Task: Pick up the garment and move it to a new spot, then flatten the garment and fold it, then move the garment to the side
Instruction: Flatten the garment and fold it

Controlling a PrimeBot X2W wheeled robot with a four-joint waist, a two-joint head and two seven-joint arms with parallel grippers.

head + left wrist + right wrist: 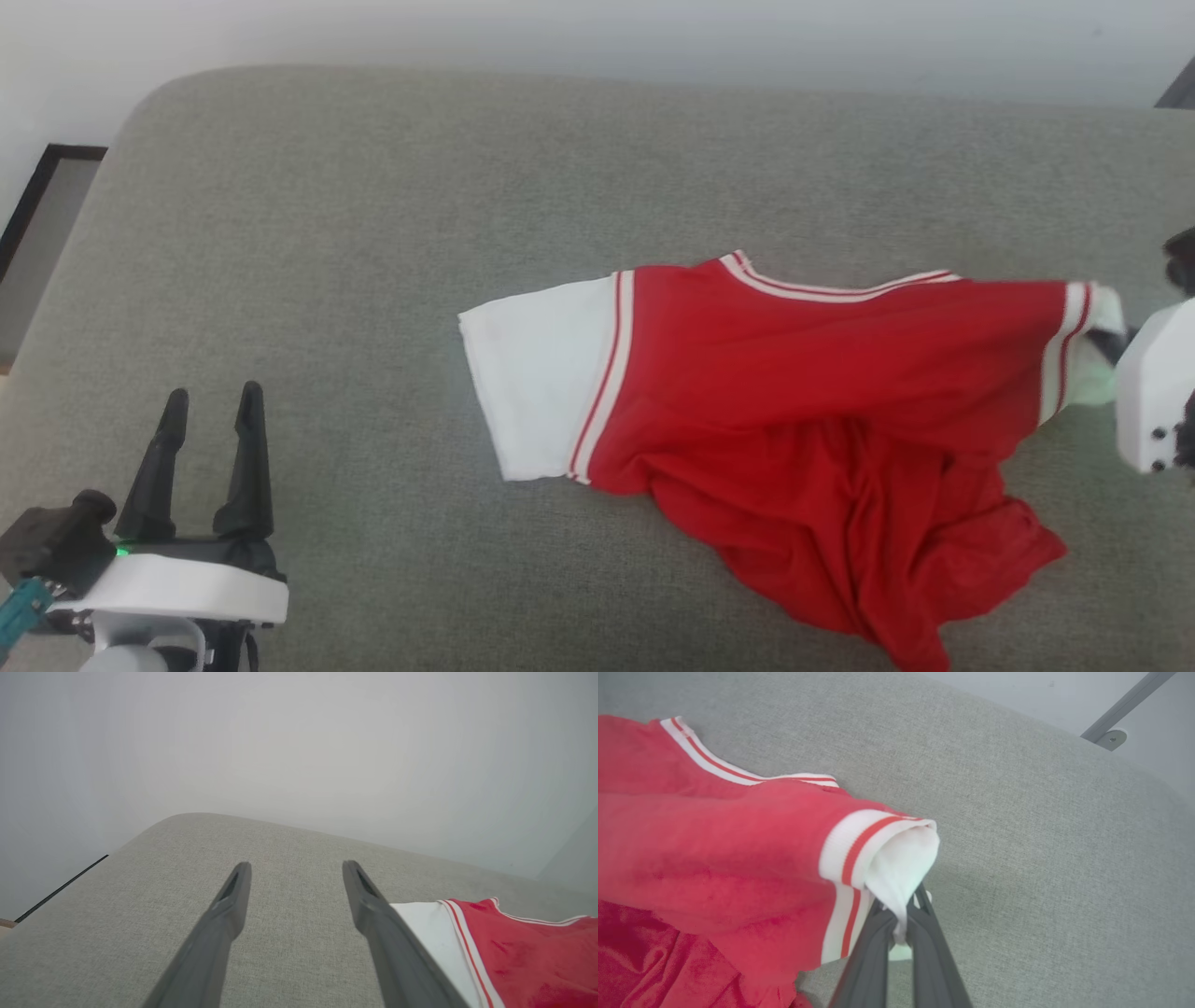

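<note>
Right fingers [871, 952] pinch the garment [794, 373] sleeve; its crumpled hem runs off-frame.

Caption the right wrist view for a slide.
Right gripper shut on the garment's white sleeve, grey cushion behind.

Red garment [794, 392] rumpled on grey cushion [373, 233].
My left claw [213, 397] gapes well apart from it; my right claw [1111, 343] touches its right end.

The jersey shirt [794, 392] is lying on the upholstered cushion [373, 233], toward 4 o'clock of its middle. The left gripper [213, 392] is hovering well apart at the jersey shirt's 8 o'clock. The right gripper [900, 912] is clamping its 3 o'clock sleeve [901, 858].
</note>
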